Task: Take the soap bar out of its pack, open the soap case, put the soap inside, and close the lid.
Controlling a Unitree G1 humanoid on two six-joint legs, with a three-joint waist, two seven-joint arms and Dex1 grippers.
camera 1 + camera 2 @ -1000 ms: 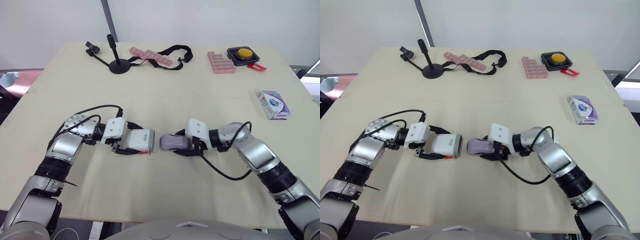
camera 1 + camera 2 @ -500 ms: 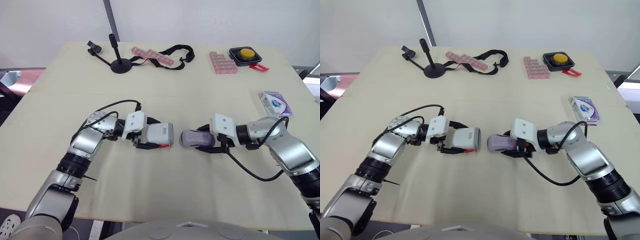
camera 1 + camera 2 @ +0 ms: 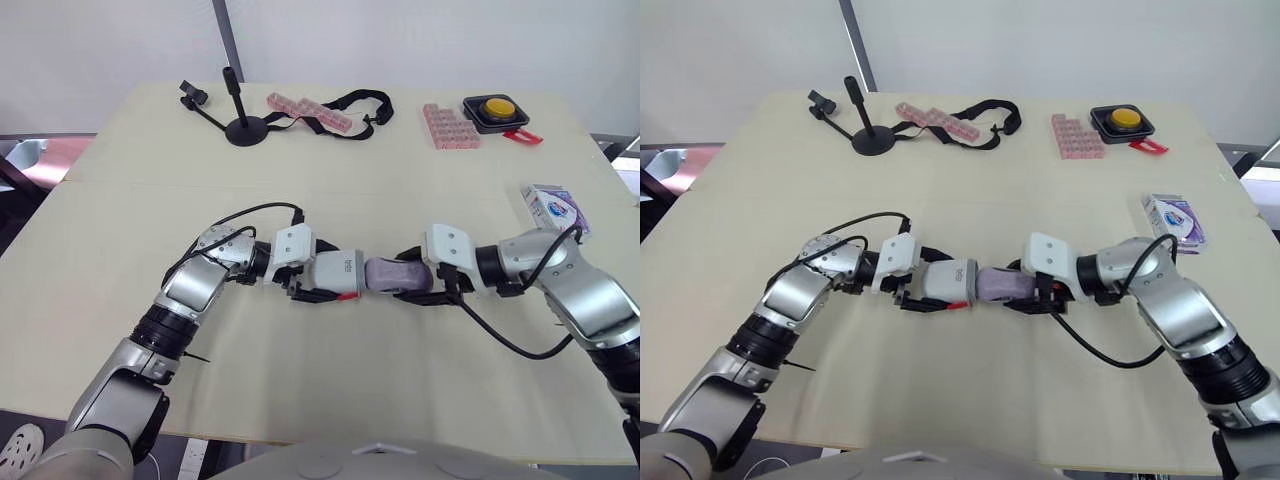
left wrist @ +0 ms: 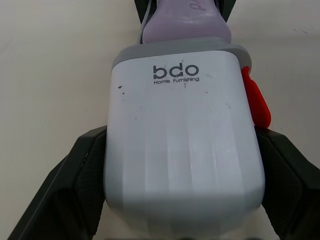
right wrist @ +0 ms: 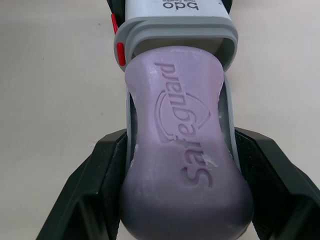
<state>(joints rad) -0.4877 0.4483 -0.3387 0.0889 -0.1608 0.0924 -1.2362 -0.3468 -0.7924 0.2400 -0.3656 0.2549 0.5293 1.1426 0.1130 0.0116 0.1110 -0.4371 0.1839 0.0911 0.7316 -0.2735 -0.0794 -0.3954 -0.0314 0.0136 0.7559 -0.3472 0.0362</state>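
Purple soap bar (image 5: 185, 165), raised lettering up, pinched by its sides in the right gripper (image 3: 415, 278). Straight ahead of the fingertips, the bar's far end sits just inside the grey-rimmed mouth of the white soap case (image 4: 182, 130). Opposite, the left gripper (image 3: 322, 280) clamps the case by both sides, with the red latch (image 4: 256, 102) beside one finger. Both are low over the table (image 3: 330, 190); contact unclear. Well behind the right gripper, past its arm, lies the soap pack (image 3: 553, 209).

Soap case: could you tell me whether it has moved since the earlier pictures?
Yes. Against the stand, the case has shifted rightward, now meeting the soap.
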